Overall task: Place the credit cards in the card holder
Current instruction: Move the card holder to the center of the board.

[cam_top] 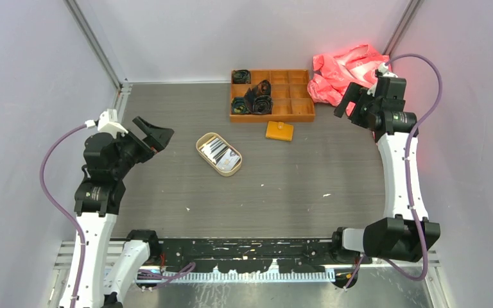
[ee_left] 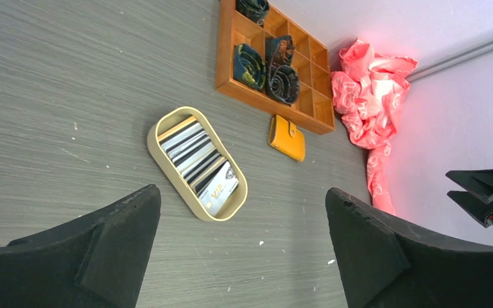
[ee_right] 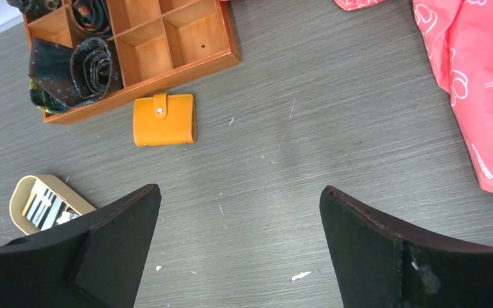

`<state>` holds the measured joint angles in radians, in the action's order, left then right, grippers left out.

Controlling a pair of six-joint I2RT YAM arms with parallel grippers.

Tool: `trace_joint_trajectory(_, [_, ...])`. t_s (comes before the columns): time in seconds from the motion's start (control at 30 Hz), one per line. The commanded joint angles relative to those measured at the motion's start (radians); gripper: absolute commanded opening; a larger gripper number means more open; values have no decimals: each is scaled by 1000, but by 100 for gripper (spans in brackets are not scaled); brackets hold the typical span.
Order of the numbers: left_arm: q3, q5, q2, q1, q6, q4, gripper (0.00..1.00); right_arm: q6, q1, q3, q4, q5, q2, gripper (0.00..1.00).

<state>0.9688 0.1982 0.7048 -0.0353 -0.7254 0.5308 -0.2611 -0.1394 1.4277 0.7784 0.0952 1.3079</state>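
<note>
Two tools, both spread wide: the left tool (cam_top: 156,133) hangs over the left edge of the table (cam_top: 295,186), the right tool (cam_top: 350,104) near the far right corner beside the pink bag (cam_top: 343,70). The credit cards (cam_top: 220,153) lie in the oval tray (cam_top: 200,142) (well apart from both tools); the card holder (cam_top: 279,131) lies shut just beside the near edge of the box (cam_top: 272,117).
</note>
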Motion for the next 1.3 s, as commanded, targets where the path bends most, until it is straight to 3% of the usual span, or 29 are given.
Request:
trace_joint_trajectory(0.0, [18, 76, 4, 0, -41, -59, 100, -4, -2, 12, -13, -2, -69, 100])
trace_joint_trajectory(0.17, [-23, 115, 1, 1, -95, -76, 100, 113, -2, -27, -27, 195, -101, 99])
trace_joint_trajectory(0.3, [-55, 135, -8, 0, -134, -76, 100, 350, 7, -57, 25, 583, -102, 100])
trace_joint_trajectory(0.43, [-137, 166, -29, 1, -206, -135, 98, 503, 15, -81, 100, 808, -58, 99])
trace_joint_trajectory(0.57, [-275, 209, -37, 1, -345, -262, 93, 761, 23, -108, 208, 982, 53, 100])
trace_joint_trajectory(0.7, [-368, 235, -32, 0, -428, -341, 88, 859, 136, -52, 268, 719, 159, 95])
trace_joint_trajectory(0.8, [-392, 240, -25, 0, -434, -340, 88, 806, 226, -33, 189, 530, 224, 78])
trace_joint_trajectory(0.9, [-401, 242, -14, 0, -438, -335, 90, 740, 238, 26, 158, 450, 336, 63])
trace_joint_trajectory(1.0, [-404, 249, -3, 0, -447, -334, 90, 654, 254, 213, 235, 391, 505, 45])
trace_joint_trajectory(1.1, [-405, 251, 10, 0, -453, -344, 91, 601, 261, 385, 330, 367, 671, 48])
trace_joint_trajectory(1.27, [-386, 270, 57, 1, -466, -381, 91, 490, 269, 415, 199, 324, 777, 63])
